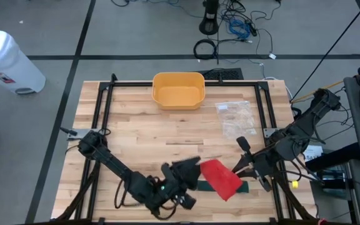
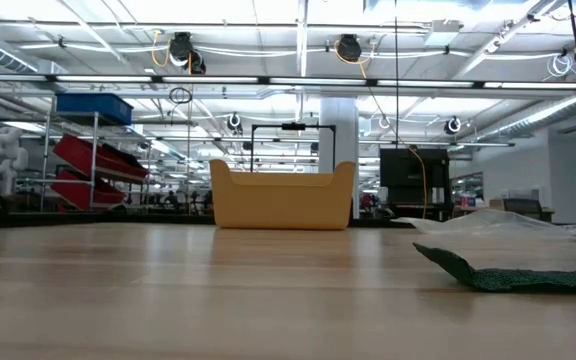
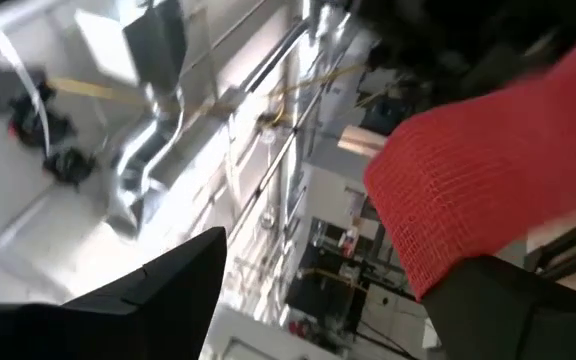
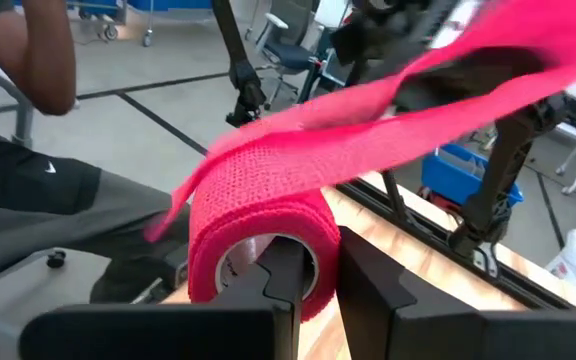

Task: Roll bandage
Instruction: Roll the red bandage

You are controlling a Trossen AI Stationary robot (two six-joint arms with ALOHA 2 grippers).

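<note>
Right gripper (image 4: 313,285) pinches the bandage roll (image 4: 258,230) at its core, lower centre; left gripper (image 1: 183,170) spread, tail (image 3: 468,190) freed for re-grip.

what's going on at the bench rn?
Two arms are rolling a red bandage near the table's front edge. The right tool is shut on the roll's core, a loose strip trailing off it toward the left arm. The left tool stands open at the strip's far end; the fabric lies against one finger but isn't clamped. A green cloth lies under the bandage. The yellow bin and a plastic bag sit untouched farther back.
</note>
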